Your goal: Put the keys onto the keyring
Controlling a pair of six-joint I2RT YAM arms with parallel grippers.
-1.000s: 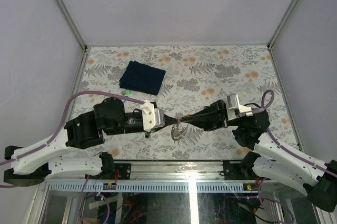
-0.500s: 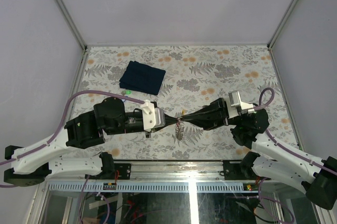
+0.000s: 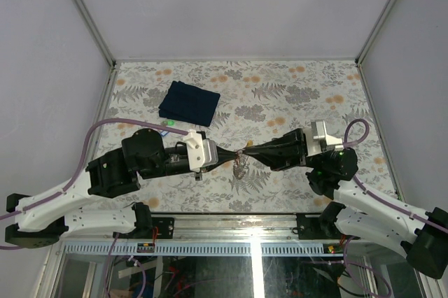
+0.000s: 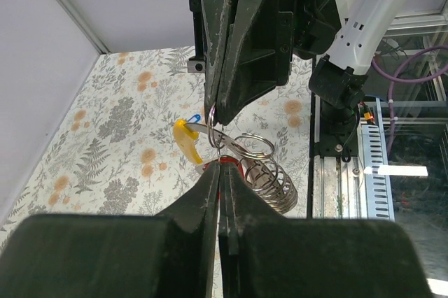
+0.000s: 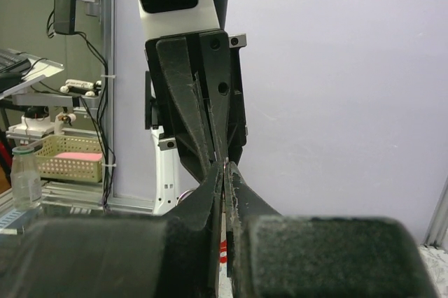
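My left gripper [image 3: 234, 157] and right gripper [image 3: 249, 152] meet tip to tip above the table's near middle. In the left wrist view my left gripper [image 4: 221, 169] is shut on a red-tagged key [image 4: 225, 161]. The grey metal keyring [image 4: 271, 172] hangs beside it in coiled loops. A yellow-tagged key [image 4: 187, 140] and a bit of blue tag [image 4: 197, 117] hang from it. My right gripper [image 4: 215, 112] comes from above, shut on the thin metal of the ring. In the right wrist view its fingers [image 5: 210, 193] are pressed together. A green tag [image 3: 170, 123] lies by the cloth.
A dark blue folded cloth [image 3: 189, 101] lies at the back left of the flowered table [image 3: 294, 95]. Grey walls stand on three sides. A metal rail [image 3: 231, 220] runs along the near edge.
Both gripper tips have moved slightly away from the near edge, still meeting. The right wrist has turned slightly. The hanging ring has swung and sits closer under the tips.
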